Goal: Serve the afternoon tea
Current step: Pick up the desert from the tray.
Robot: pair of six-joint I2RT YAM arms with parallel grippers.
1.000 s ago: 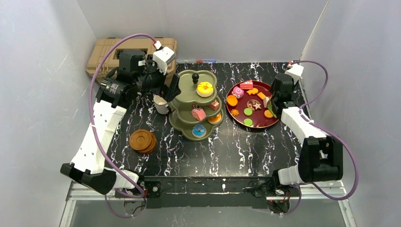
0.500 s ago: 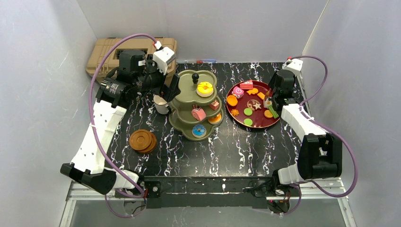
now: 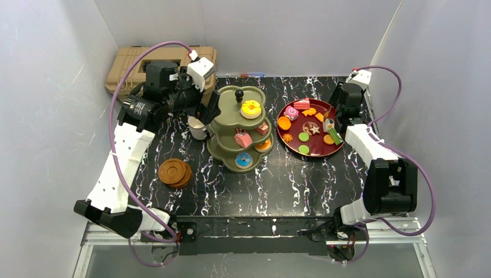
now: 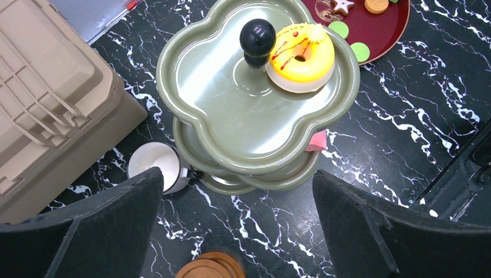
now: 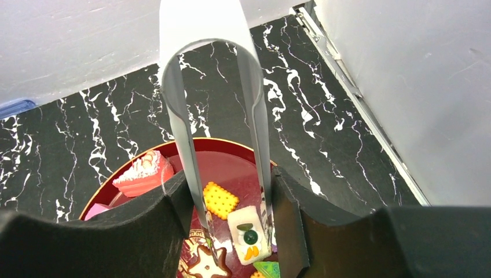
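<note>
A stack of round brown saucers (image 3: 175, 172) lies nearest on the black marbled table (image 3: 289, 185), left of centre. Beyond it, mid-table, stands the olive-green stand (image 4: 220, 98): three glossy clover-shaped tiers under a black knob (image 4: 257, 37). A yellow doughnut (image 4: 301, 55) with red drizzle sits on the top tier beside the knob. The middle tier holds a pink roll (image 3: 243, 139) and a small red square (image 3: 263, 128). The bottom tier holds a blue doughnut (image 3: 244, 160) and an orange piece (image 3: 263, 145).

A white mug (image 4: 153, 165) stands just beside the stand's lower tiers on the left. The left gripper (image 4: 237, 176) hangs above the stand and mug, fingers spread wide, holding nothing.

To the right lies a dark-red plate (image 3: 312, 155) of small pastries. Over it, the right gripper (image 5: 228, 179) squeezes pale tongs (image 5: 202, 69) between its fingers. The tong tips straddle a white block pastry (image 5: 250, 234), with a yellow cracker (image 5: 220, 200) and a pink cake slice (image 5: 145, 171) close by.

A tan toolbox (image 3: 130, 63) sits at the far left corner.
</note>
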